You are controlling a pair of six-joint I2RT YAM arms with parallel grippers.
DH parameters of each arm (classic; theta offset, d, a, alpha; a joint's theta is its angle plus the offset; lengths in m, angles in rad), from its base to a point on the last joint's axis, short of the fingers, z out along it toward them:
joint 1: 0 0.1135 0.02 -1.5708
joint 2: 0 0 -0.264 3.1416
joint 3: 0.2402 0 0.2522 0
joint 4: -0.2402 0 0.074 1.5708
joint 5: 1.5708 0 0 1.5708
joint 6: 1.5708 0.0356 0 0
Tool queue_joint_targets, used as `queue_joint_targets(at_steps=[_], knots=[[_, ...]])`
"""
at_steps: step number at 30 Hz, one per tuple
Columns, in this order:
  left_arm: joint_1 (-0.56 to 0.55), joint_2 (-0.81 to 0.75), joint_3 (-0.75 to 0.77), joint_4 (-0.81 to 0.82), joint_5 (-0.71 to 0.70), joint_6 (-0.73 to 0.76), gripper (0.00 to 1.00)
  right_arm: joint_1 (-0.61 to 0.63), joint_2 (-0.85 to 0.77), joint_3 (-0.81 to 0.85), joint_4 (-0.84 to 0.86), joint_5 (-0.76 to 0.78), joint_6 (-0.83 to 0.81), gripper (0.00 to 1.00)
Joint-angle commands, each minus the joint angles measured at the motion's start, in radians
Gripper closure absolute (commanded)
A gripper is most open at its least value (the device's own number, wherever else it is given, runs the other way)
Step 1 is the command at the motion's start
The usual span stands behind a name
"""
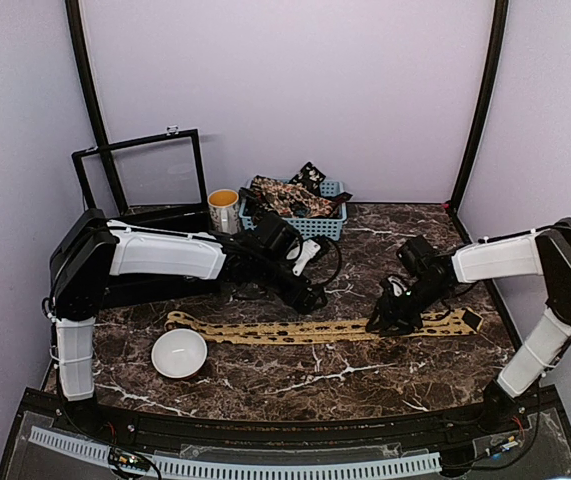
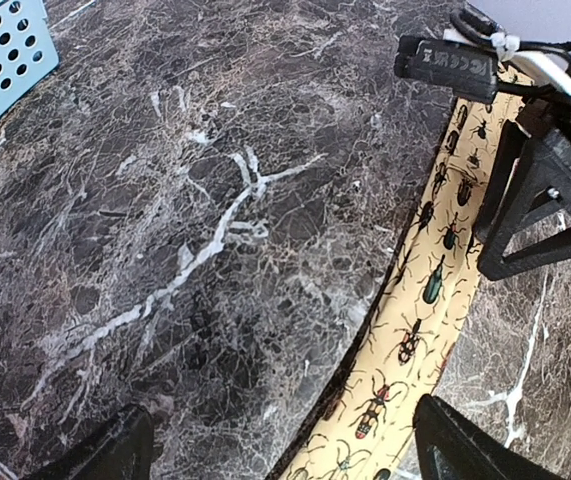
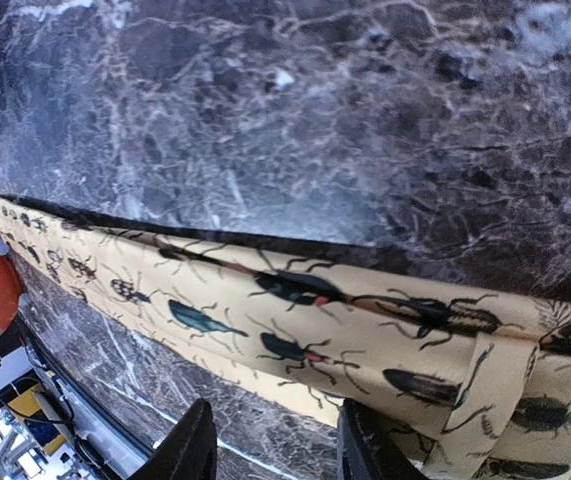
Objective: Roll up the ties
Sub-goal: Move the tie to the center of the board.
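A mustard-tan tie (image 1: pixel 265 330) printed with beetles lies flat in a long strip across the marble table. My left gripper (image 1: pixel 311 298) hovers just behind its middle, jaws wide open. In the left wrist view this gripper (image 2: pixel 290 450) holds nothing, and the tie (image 2: pixel 435 280) runs up past its right finger (image 2: pixel 475 450). My right gripper (image 1: pixel 389 318) is low over the tie's right part. Its jaws (image 3: pixel 277 440) are partly open astride the tie's near edge (image 3: pixel 265 330), one finger (image 3: pixel 365 445) over the cloth and the other over bare marble. Dark ties (image 1: pixel 290 195) fill the basket.
A pale blue basket (image 1: pixel 315 226) stands at the back centre, an orange-filled mug (image 1: pixel 223 210) left of it and a black frame (image 1: pixel 143 180) in the back left corner. A white bowl (image 1: pixel 179 352) sits near the tie's left end. The basket's corner (image 2: pixel 5 50) shows in the left wrist view.
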Motion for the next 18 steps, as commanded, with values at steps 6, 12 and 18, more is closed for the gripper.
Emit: queue_joint_targets(at_steps=[6,12,18], knots=[[0.01,-0.048,-0.017,-0.017,-0.028,-0.017,0.06,-0.159,-0.04,-0.084,-0.05,0.073,-0.091,0.58],[0.041,-0.058,-0.015,-0.014,-0.039,-0.034,0.01,-0.32,-0.056,-0.112,-0.134,0.075,-0.214,0.58],[0.071,-0.094,-0.037,-0.012,-0.056,-0.043,0.01,-0.467,-0.098,-0.098,-0.182,0.071,-0.199,0.56]])
